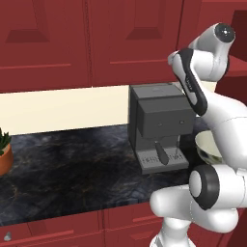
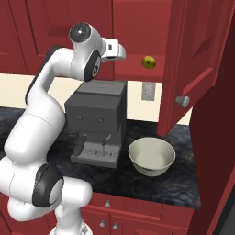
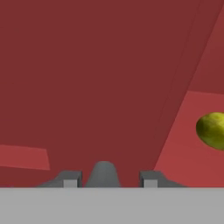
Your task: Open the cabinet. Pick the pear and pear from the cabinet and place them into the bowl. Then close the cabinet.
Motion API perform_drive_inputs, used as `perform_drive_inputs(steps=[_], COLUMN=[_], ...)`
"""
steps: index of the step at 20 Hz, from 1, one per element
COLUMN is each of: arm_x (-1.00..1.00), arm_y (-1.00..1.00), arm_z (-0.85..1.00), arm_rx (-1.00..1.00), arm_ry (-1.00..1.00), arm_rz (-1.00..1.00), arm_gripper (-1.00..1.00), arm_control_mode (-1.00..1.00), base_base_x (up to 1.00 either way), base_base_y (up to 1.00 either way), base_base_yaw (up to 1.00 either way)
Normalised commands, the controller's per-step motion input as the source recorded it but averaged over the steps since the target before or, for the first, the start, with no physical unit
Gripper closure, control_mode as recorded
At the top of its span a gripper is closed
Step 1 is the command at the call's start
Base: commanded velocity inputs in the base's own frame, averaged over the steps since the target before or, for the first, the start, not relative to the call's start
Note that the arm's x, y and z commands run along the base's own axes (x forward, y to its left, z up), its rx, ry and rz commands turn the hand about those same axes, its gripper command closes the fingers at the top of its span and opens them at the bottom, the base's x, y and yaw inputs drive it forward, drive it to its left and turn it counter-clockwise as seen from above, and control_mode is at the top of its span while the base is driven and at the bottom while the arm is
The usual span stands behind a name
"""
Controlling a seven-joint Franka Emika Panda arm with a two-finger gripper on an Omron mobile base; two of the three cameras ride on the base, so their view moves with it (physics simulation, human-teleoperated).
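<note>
While right base view shows pear (image 2: pixel 148 62) above bowl (image 2: pixel 152 156), hand view — gripper (image 3: pixel 107 180) jaws apart, a grey door knob between.

One pear (image 2: pixel 148 62) in the open cabinet (image 2: pixel 193 59), one bowl (image 2: pixel 152 156), one coffee machine (image 2: pixel 97 120) and one potted plant (image 1: pixel 4 150) on the surface (image 1: pixel 72 169).

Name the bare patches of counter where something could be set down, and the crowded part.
Free: the counter between the plant and the coffee machine. Crowded: the right end, where the machine and bowl sit close under the open door.
</note>
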Motion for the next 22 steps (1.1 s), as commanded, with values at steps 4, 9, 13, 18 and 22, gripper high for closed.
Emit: perform_drive_inputs(steps=[4, 9, 13, 18, 22], arm_x=[0.05, -0.03, -0.08, -0.21, -0.37], arm_y=[0.30, 0.32, 0.30, 0.26, 0.25], arm_z=[-0.07, 0.00, 0.00, 0.00, 0.00], arm_rx=[0.00, -0.01, -0.02, -0.02, -0.02], arm_ry=[-0.01, -0.04, -0.05, -0.01, 0.00], arm_rz=[0.00, 0.00, 0.00, 0.00, 0.00], arm_gripper=[1.00, 1.00, 1.00, 1.00, 1.00], arm_control_mode=[-1.00, -1.00, -1.00, -1.00, -1.00], base_base_x=[0.00, 0.00, 0.00, 0.00, 0.00], base_base_y=[0.00, 0.00, 0.00, 0.00, 0.00], base_base_yaw=[0.00, 0.00, 0.00, 0.00, 0.00])
